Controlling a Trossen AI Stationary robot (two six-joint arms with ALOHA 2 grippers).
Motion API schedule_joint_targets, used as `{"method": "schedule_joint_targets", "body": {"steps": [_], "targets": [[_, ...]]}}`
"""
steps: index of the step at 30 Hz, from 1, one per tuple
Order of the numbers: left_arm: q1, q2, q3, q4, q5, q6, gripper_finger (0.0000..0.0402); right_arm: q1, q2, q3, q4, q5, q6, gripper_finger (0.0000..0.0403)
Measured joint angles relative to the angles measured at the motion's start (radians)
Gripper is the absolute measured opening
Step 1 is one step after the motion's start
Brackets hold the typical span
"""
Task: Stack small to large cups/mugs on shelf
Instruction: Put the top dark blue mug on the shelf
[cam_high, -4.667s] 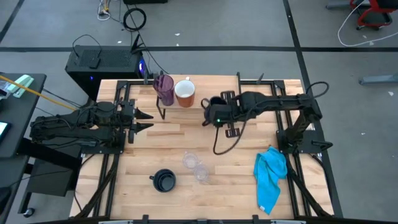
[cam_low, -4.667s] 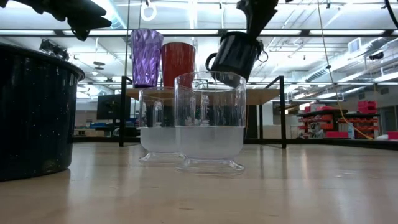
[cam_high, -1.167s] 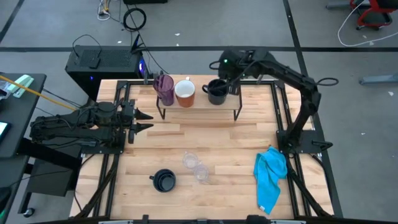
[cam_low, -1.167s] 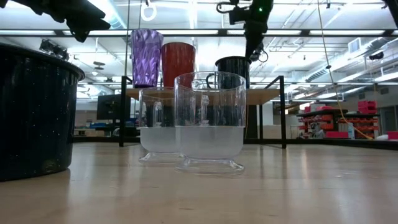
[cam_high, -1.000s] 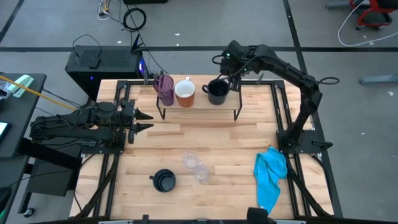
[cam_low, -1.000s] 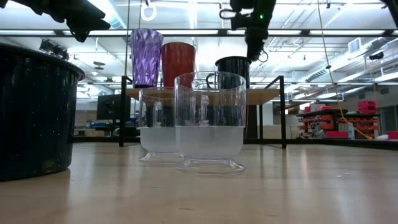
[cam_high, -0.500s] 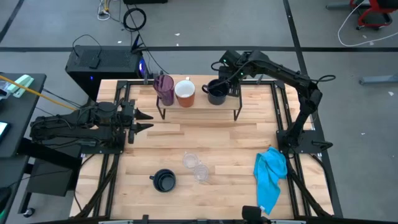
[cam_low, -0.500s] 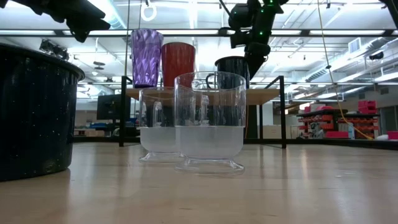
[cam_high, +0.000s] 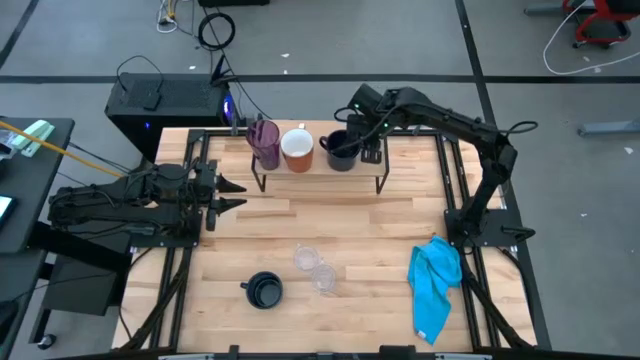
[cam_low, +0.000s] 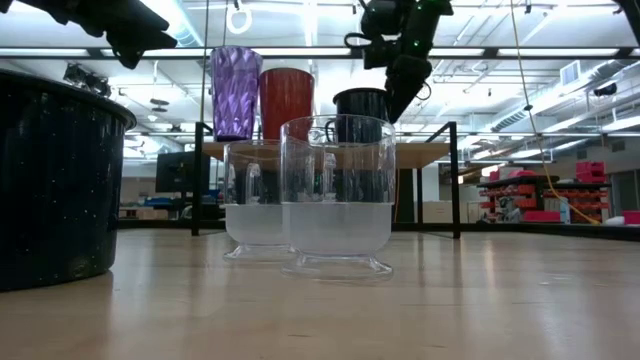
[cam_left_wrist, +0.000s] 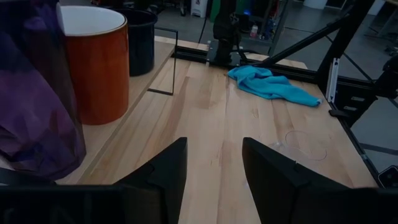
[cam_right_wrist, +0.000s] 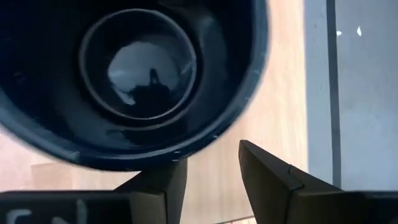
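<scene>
On the shelf (cam_high: 320, 172) stand, left to right, the purple tumbler (cam_high: 264, 140), the orange-brown mug with white inside (cam_high: 297, 148) and a black mug (cam_high: 340, 150). The black mug stands on its base, handle toward the orange-brown mug. My right gripper (cam_high: 361, 134) is open, tilted down at the black mug's right far side; it also shows in the low view (cam_low: 396, 98). The second black mug (cam_high: 263, 290) and two clear cups (cam_high: 314, 267) stand on the tabletop. My left gripper (cam_high: 226, 195) waits open and empty at the table's left, in front of the shelf. My right gripper's fingers are open, and one fingertip (cam_right_wrist: 175, 167) lies against the outer wall of the black mug just below its rim (cam_right_wrist: 186, 149), on the side toward the table's right edge. The fingers slant down from the far right. The mug stands upright on the shelf.
A blue cloth (cam_high: 435, 280) lies near the table's right front. The clear cups (cam_low: 335, 195) and the black mug (cam_low: 50, 180) fill the near middle. Bare shelf plank lies to the right of the black mug (cam_low: 430, 152).
My right gripper has come down beside the black mug and gone toward the table's left. The mug has slid a little along the shelf toward the orange-brown mug, staying upright.
</scene>
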Motion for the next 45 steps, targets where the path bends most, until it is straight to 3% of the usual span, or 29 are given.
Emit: {"method": "schedule_joint_targets", "body": {"steps": [18, 45], "targets": [[0.000, 0.000, 0.000, -0.001, 0.000, -0.001, 0.0162, 0.125, 0.000, 0.000, 0.015, 0.000, 0.016, 0.0151], [0.000, 0.000, 0.000, -0.001, 0.000, -0.008, 0.0162, 0.104, 0.000, 0.000, 0.068, 0.051, 0.096, 0.0151]]}}
